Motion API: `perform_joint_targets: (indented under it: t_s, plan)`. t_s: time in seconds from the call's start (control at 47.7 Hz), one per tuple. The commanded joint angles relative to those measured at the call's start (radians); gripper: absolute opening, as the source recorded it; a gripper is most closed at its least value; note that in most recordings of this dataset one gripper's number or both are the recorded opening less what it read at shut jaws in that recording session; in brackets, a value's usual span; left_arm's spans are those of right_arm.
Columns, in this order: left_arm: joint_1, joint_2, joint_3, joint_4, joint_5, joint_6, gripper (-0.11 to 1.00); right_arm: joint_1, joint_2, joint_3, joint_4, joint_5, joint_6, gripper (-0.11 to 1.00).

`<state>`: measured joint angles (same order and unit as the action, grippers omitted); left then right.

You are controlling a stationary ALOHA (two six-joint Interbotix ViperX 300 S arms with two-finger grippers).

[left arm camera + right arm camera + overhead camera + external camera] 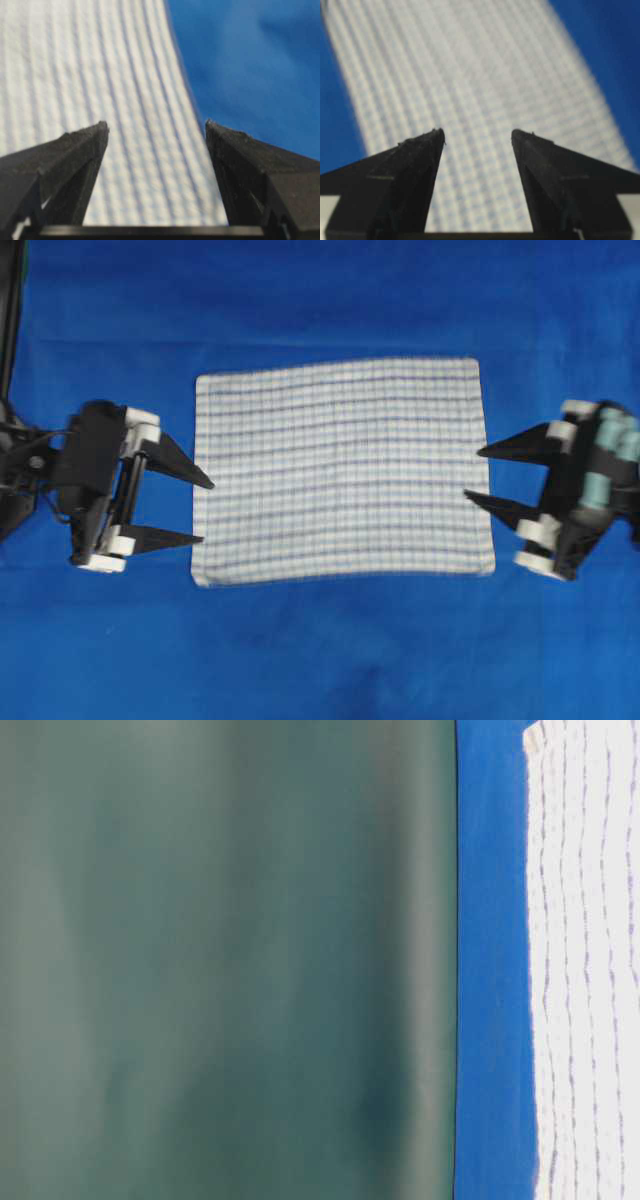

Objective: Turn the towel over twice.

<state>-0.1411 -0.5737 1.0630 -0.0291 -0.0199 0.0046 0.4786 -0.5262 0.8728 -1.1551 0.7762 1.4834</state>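
Observation:
The towel (342, 472), white with thin blue stripes, lies flat and spread out on the blue sheet (320, 300) in the overhead view. My left gripper (205, 510) stands open at its left edge, tips just reaching the hem, nothing held. My right gripper (473, 473) is open at the right edge, tips above the hem line. In the left wrist view the towel (125, 100) stretches ahead between the open black fingers (80, 150). The right wrist view looks along the towel (470, 90) past open fingertips (427, 150). The table-level view catches only a strip of the towel (590, 970).
The blue sheet (330, 660) covers the whole table around the towel. A dark arm base (10, 320) stands at the far left. A plain grey-green backdrop (220, 960) sits behind the table in the table-level view.

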Motion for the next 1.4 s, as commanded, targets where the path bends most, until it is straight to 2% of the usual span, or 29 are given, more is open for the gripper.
perform_joint_targets:
  t_s: [0.0, 0.126, 0.293, 0.524, 0.859, 1.069, 1.173, 1.383]
  plan:
    - [0.048, -0.067, 0.011, 0.002, -0.037, 0.034, 0.72, -0.003, -0.087, 0.014, -0.084, 0.008, 0.002, 0.64]
    - [0.094, -0.147, 0.035, 0.002, -0.051, 0.072, 0.72, -0.003, -0.212, 0.055, -0.167, 0.009, -0.011, 0.64]
    - [0.14, -0.259, 0.086, 0.003, -0.058, 0.107, 0.72, -0.005, -0.351, 0.141, -0.207, 0.031, -0.04, 0.64]
    - [0.175, -0.37, 0.183, 0.002, -0.106, 0.112, 0.72, -0.005, -0.439, 0.238, -0.206, 0.037, -0.011, 0.64]
    - [0.176, -0.379, 0.193, 0.002, -0.114, 0.109, 0.72, -0.005, -0.422, 0.238, -0.206, 0.037, 0.026, 0.64]
    - [0.179, -0.411, 0.189, 0.002, -0.103, 0.117, 0.72, -0.005, -0.439, 0.232, -0.206, 0.041, 0.015, 0.64]
    - [0.19, -0.462, 0.181, 0.002, -0.052, 0.12, 0.72, -0.005, -0.459, 0.227, -0.204, 0.043, 0.006, 0.64]
    - [0.195, -0.581, 0.166, 0.002, 0.1, 0.118, 0.72, -0.005, -0.508, 0.236, -0.178, 0.063, -0.06, 0.64]
